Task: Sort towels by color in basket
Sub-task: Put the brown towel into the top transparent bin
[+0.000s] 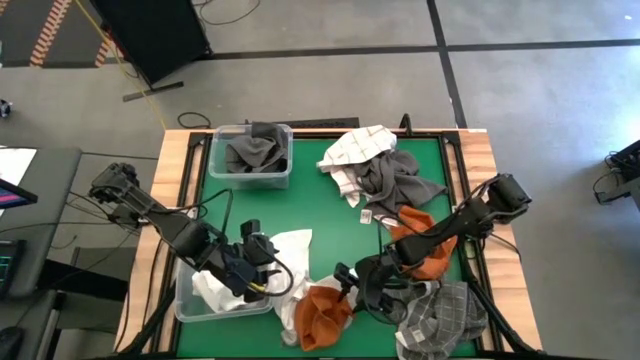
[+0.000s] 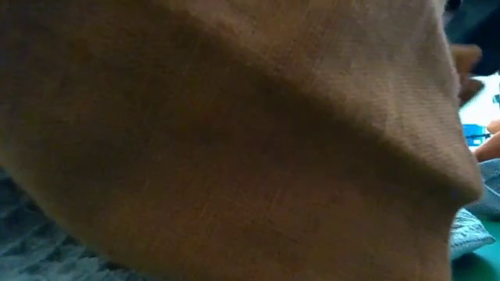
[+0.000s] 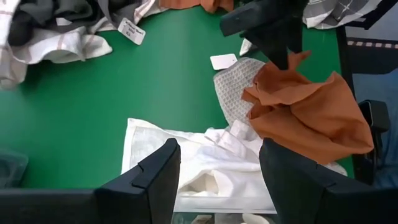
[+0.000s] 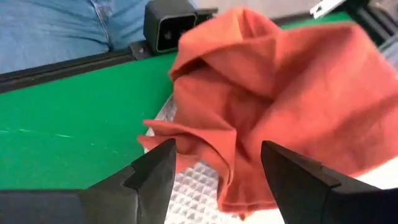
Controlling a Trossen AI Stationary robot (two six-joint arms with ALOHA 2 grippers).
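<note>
A rust orange towel [image 1: 322, 312] lies heaped near the table's front edge, partly on a white towel [image 1: 290, 250] and a waffle-weave cloth [image 3: 236, 93]. My right gripper [image 1: 350, 290] is open just right of it, slanting down, and the heap [image 4: 267, 99] fills the view ahead of its fingers. My left gripper [image 1: 262, 265] hovers open above the white towel [image 3: 186, 155], which spills from the near-left bin [image 1: 190, 305]. The far-left bin [image 1: 250, 180] holds a dark grey towel [image 1: 252, 152]. The orange cloth [image 2: 234, 140] covers the low view. My right gripper [image 4: 214, 174] stands open at the raised top of the orange towel [image 3: 300, 61], coming slantwise from the table's right. I cannot tell whether a finger touches the cloth. The towel rests in a heap on the table.
A checked towel [image 1: 360, 148] and a dark grey towel [image 1: 395, 180] lie at the far right. Under my right arm is a second orange towel [image 1: 425, 250], and a grey checked towel [image 1: 440, 315] lies at the near right. A person's legs [image 4: 56, 25] stand beyond the near edge.
</note>
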